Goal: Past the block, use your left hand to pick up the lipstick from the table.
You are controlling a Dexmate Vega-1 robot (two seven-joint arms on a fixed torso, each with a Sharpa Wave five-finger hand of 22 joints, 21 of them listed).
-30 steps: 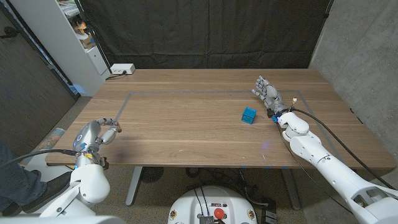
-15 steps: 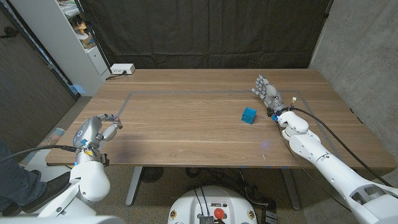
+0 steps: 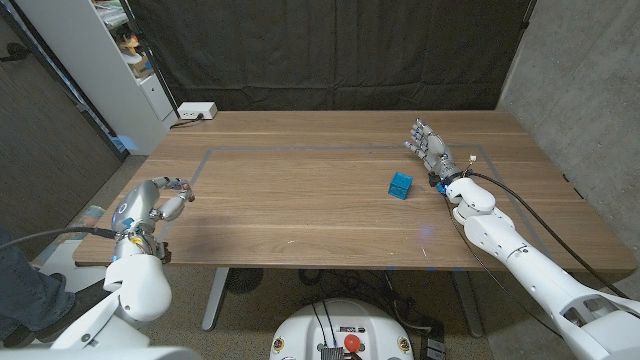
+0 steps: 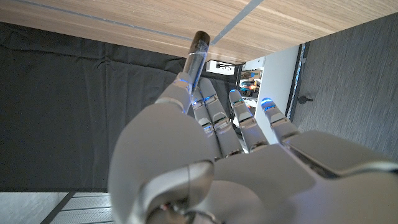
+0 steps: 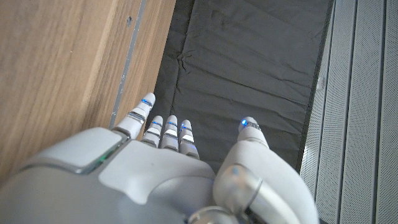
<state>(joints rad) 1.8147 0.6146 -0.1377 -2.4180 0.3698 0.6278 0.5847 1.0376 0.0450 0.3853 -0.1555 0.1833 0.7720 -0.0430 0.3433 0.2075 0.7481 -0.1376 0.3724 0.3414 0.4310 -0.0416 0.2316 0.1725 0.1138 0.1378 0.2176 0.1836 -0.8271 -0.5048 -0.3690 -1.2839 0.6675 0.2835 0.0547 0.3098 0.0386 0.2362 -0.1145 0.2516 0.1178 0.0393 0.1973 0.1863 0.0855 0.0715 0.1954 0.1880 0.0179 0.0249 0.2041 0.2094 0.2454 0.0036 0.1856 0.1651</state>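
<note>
While your left hand (image 3: 158,200) hangs over the table's (image 3: 300,210) left edge, it pinches the lipstick (image 4: 196,53). Your right hand (image 3: 428,147) stands near the right edge, fingers spread, grasping nothing. Blue block (image 3: 400,184) sits just beside it.

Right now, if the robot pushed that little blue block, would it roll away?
Probably not: the blue block looks like a cube sitting on a flat face, so it would likely slide on the wooden table. It looks small, so probably light and easy to nudge.
</note>
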